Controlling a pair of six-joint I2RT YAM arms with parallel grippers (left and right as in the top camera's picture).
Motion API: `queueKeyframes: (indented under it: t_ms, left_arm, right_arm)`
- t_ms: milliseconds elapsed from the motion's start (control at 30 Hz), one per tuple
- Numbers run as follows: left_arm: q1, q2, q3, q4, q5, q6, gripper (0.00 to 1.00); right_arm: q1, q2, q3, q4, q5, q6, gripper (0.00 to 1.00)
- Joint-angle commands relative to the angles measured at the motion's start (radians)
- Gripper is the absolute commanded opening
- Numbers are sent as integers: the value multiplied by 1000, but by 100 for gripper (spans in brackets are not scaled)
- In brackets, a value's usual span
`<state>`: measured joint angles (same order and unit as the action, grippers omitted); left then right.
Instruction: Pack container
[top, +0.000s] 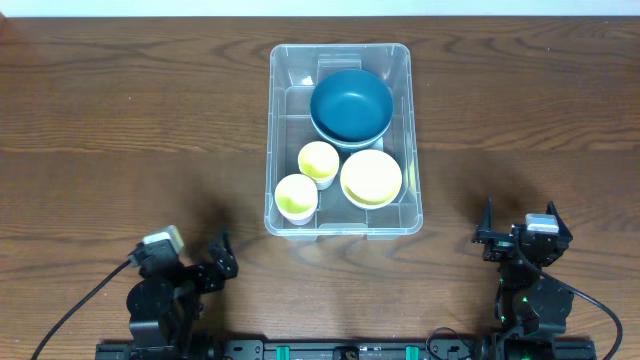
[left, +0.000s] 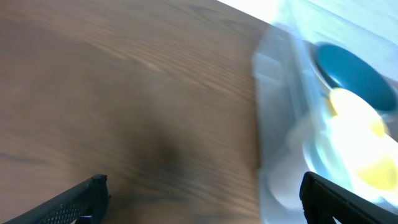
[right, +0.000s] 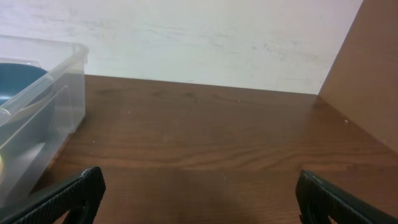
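Note:
The container (top: 283, 215) is a large clear plastic bin at the table's middle. Inside it sit a dark teal bowl (top: 351, 104), a smaller white bowl with yellow inside (top: 371, 177) and two small white-and-yellow cups (top: 318, 160) (top: 296, 197). My left gripper (top: 222, 262) is open and empty near the front edge, left of the bin. My right gripper (top: 500, 240) is open and empty at the front right. The left wrist view shows the bin (left: 280, 124) blurred at its right, with the teal bowl (left: 351, 71) inside. The right wrist view shows the bin's corner (right: 56, 93) at its left.
The table is dark brown wood (top: 130, 120). A pale wall (right: 205, 37) runs behind the table's far edge in the right wrist view. Black cables trail from both arm bases at the front edge.

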<state>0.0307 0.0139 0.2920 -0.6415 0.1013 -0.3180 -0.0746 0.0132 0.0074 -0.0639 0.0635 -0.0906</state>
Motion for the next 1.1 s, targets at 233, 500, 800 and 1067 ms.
queueKeyframes:
  t_ms: [233,500,800,1067]
  left_arm:
    - [-3,-3,-5,-30,-409,-87,98]
    - [-3,-3,-98,199,-198,176,98]
    - [-3,-3,-223,420,-73,193,98]
    - [-3,14,-223,427,23,255,98]
  right_arm:
    - [-12,0,-2,-4,7,11,99]
    - [-12,0,-2,-4,7,11,99]
    - [-12,0,-2,-4,7,11,99]
    - [-12,0,-2,-4,7,11,99]
